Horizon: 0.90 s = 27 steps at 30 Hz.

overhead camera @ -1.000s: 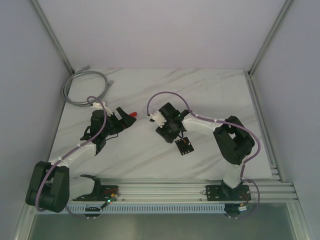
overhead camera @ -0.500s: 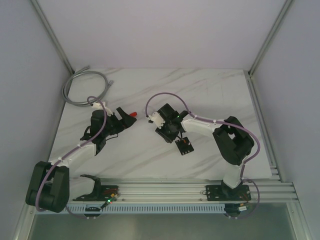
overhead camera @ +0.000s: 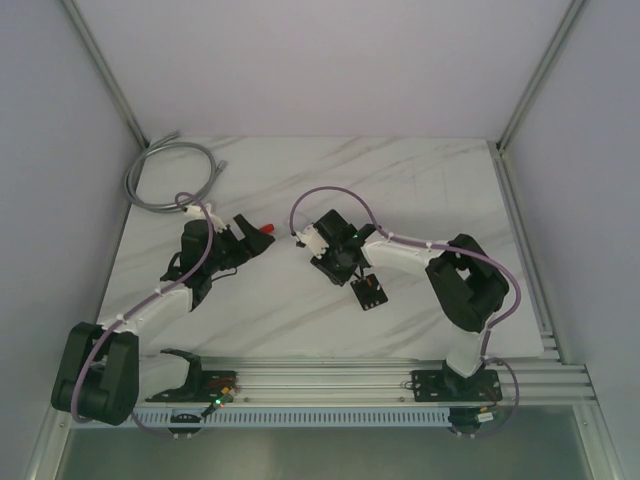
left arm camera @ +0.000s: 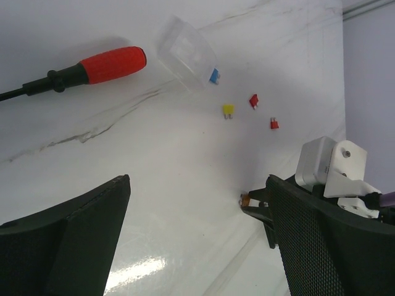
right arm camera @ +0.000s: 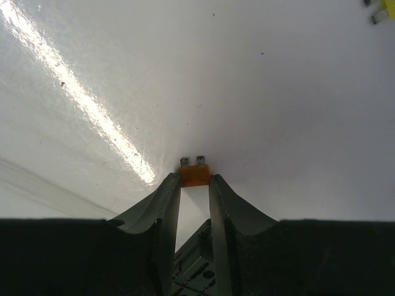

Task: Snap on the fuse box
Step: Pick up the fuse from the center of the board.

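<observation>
top: fuse box [overhead camera: 370, 291] flat on bench [overhead camera: 420, 190], just beside right jaws. left wrist: left jaws wide open, empty, screwdriver [left arm camera: 111, 65] ahead. right wrist: right jaws pinching orange fuse [right arm camera: 194, 174]. step looks like fuse pickup; next needs lift, align over box slot.

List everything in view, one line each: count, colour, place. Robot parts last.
fuse box: one, black, on the table beside the right wrist
orange fuse: one, orange, between the right claw's tips
blue fuse: one, blue, at the clear cover's edge
yellow fuse: one, yellow, loose on the table
red fuses: two, red, beside the yellow fuse
clear cover: one, transparent, next to the tool's handle
red-handled tool: one, red handle with black shaft, ahead of the left claw
cable: one, grey, coiled at the far left corner
table: one, white marble
left claw: one, black, open, empty
right claw: one, black, pinching the orange fuse
</observation>
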Motion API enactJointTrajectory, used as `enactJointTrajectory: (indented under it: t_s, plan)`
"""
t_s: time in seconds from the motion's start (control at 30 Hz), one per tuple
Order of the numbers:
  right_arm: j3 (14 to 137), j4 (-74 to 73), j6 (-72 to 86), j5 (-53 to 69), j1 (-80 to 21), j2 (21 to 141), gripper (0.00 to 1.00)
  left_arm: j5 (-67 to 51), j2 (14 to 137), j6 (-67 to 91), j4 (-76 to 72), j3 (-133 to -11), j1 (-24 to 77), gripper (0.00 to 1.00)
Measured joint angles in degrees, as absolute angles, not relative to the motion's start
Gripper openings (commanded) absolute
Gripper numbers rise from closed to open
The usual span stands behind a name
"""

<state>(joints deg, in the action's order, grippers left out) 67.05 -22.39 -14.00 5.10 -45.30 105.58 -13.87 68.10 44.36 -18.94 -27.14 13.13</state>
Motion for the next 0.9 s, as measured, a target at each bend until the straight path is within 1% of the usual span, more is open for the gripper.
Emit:
enactJointTrajectory:
  t_s: [0.33,0.7,0.9]
  plan:
    - [64.03,-20.82,-13.26,6.26,-45.5,100.66,0.23,-20.14,71.75,47.0,-23.92,-26.15,13.96,0.83]
    - [63.48,-15.49,-11.97,8.62,-45.5,90.87,0.24,-23.14,76.09,52.29,-30.13,-26.04,24.53,0.7]
    - [61.87,-12.88,-10.81,9.91,-45.5,86.83,0.25,-22.87,76.55,55.44,-33.8,-26.74,26.81,0.66]
